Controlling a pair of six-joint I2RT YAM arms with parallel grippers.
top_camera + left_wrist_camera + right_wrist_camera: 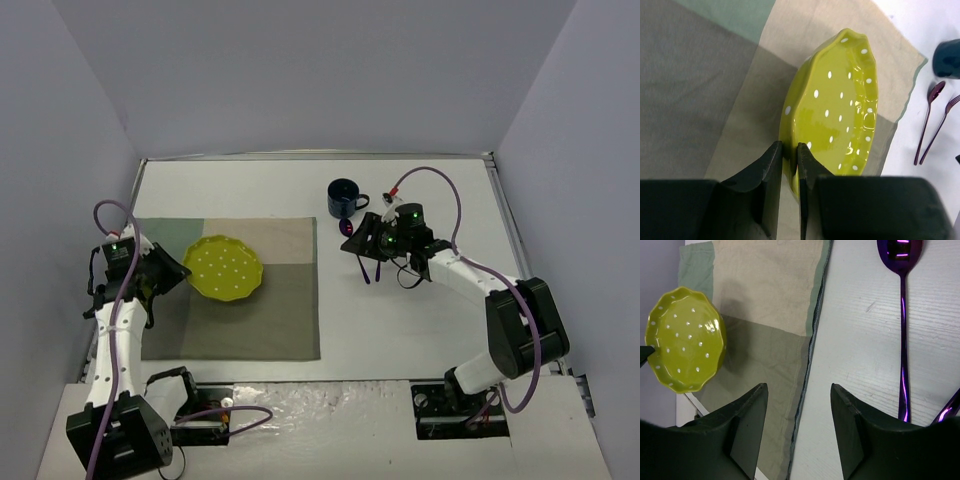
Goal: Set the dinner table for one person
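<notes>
Pinching the rim of the yellow plate [840,110] above the placemat [270,320] at the left of the dinner table [420,330], your left gripper [790,147] is occupied; your right gripper [798,390], jaws spread and empty, hangs nearer the purple spoon [902,340], lying just beside it, handle running the way it points.

Arm and gripper pose, both sides.
Left arm [110,330] extended forward, left gripper [790,146] pinched onto plate [840,115] rim; right arm [470,275] bent inward, right gripper [799,387] jaws parted.
</notes>
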